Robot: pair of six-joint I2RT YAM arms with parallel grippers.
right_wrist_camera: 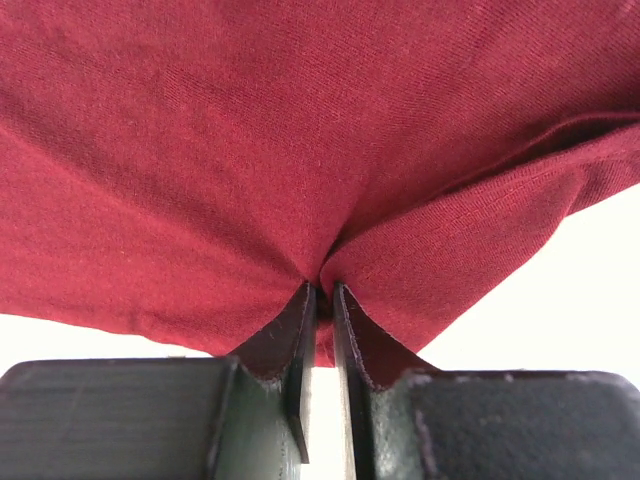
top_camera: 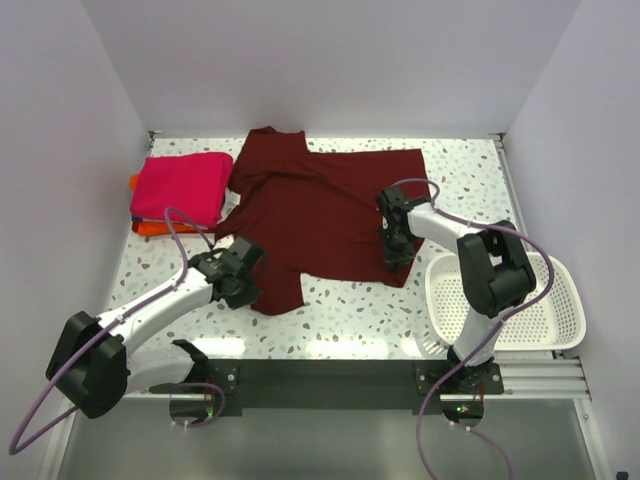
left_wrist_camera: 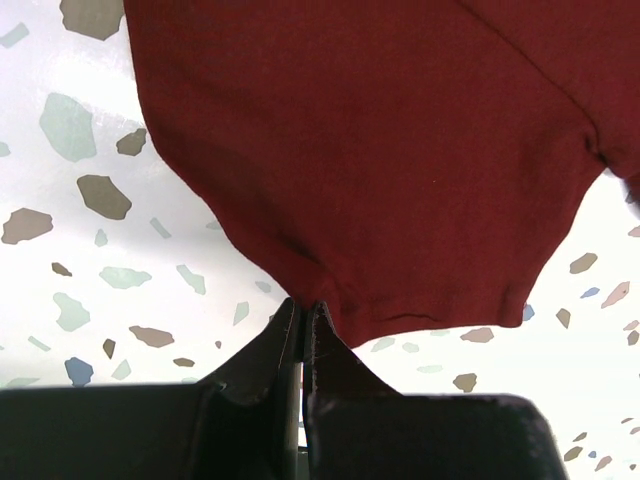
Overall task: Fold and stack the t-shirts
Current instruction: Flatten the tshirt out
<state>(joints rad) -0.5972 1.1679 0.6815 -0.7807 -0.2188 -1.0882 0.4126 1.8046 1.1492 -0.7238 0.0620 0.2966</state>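
Left wrist view: left gripper point(left_wrist_camera: 305, 308) pinches the hem of the maroon shirt point(left_wrist_camera: 400, 150), which spreads ahead of its fingers; right wrist view: right gripper point(right_wrist_camera: 325, 292) clamps a gathered fold. Limp, light cloth likely sags between pinches, so grip edges.

Lab test booth, white walls point(top_camera: 330, 60), speckled tabletop point(top_camera: 345, 312), metal mounting rail point(top_camera: 330, 376)
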